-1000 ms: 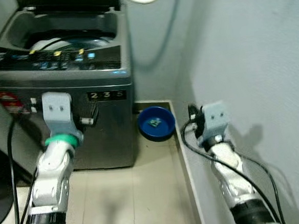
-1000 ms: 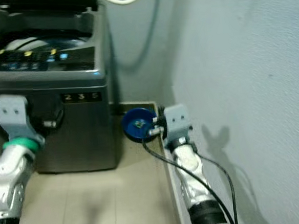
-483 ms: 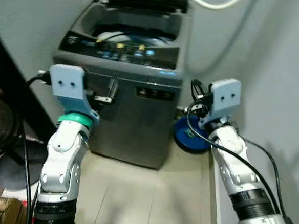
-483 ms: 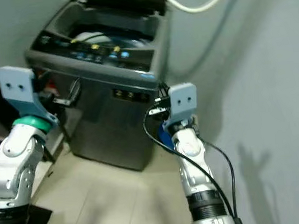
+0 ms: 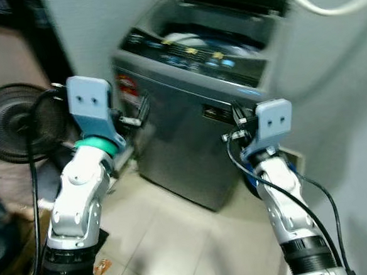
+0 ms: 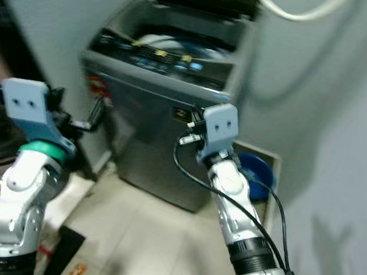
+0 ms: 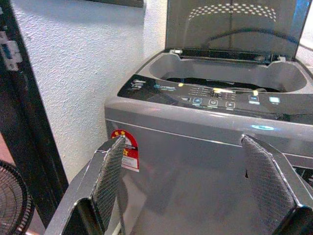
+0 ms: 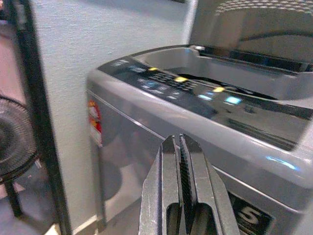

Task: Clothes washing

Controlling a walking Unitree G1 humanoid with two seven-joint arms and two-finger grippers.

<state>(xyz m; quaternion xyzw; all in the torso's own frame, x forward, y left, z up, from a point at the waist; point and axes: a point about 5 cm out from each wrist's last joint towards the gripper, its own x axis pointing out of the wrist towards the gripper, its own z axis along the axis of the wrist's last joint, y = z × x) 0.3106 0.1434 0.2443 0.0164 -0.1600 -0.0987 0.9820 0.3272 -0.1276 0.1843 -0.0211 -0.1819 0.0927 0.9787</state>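
A grey top-loading washing machine [image 5: 189, 131] stands against the wall with its dark lid [image 7: 230, 24] raised. Its control panel [image 5: 193, 52] has several lit buttons. Something pale lies in the tub [image 5: 179, 37]; I cannot tell what it is. My left gripper [image 7: 188, 181] is held up in front of the machine's left front corner, open, with nothing between its fingers [image 7: 110, 178]. My right gripper [image 8: 180, 181] is shut and empty, pointing at the machine's front just below the panel.
A black standing fan [image 5: 12, 124] is on the floor to the left of the machine. A blue basin [image 6: 257, 175] sits in the corner to the machine's right, behind my right arm. A white hose [image 5: 332, 4] runs along the wall above. Pale tiled floor [image 5: 172, 239] lies in front.
The camera has swung left, so the washer now sits further right in view and the fan has come into view. Both arms have moved and are raised higher.
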